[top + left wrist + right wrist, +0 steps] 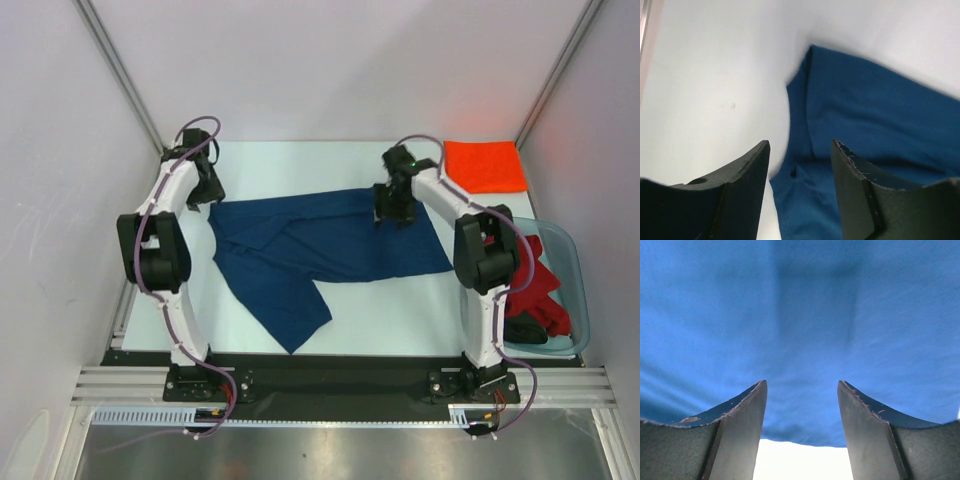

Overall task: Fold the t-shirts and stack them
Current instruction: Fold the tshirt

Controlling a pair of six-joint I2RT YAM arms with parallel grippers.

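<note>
The work area is a pale table (400, 310) enclosed by white walls, with both arm bases bolted along its near edge.

**Left gripper** (205, 190)
- The fingers stand apart and hold nothing.
- In the wrist view the left finger (735, 190) is over bare table. The right finger (865, 195) is over blue cloth.
- The navy shirt (320, 250) begins just ahead of this gripper and runs off to its right. A folded edge of the shirt shows in the gap between the fingers.
- It cannot be told whether the fingertips touch the cloth.

**Right gripper** (393, 210)
- The fingers are spread wide, with no cloth pinched between them.
- The gripper is over the far edge of the navy shirt. In the wrist view, blue cloth fills everything ahead of the fingers and to both sides.
- A strip of bare table shows low in the gap between the fingers, behind the cloth's edge.
- Contact with the cloth cannot be judged.

**Other items, relative to the right gripper**
- An orange shirt (485, 165) lies folded flat beyond this gripper and to its right, in the far corner, apart from the navy shirt.
- A clear tub (575, 300) stands further right and nearer the arm bases.
- The tub holds a crumpled red shirt (538, 285) and a dark shirt (525, 330) beneath it.
</note>
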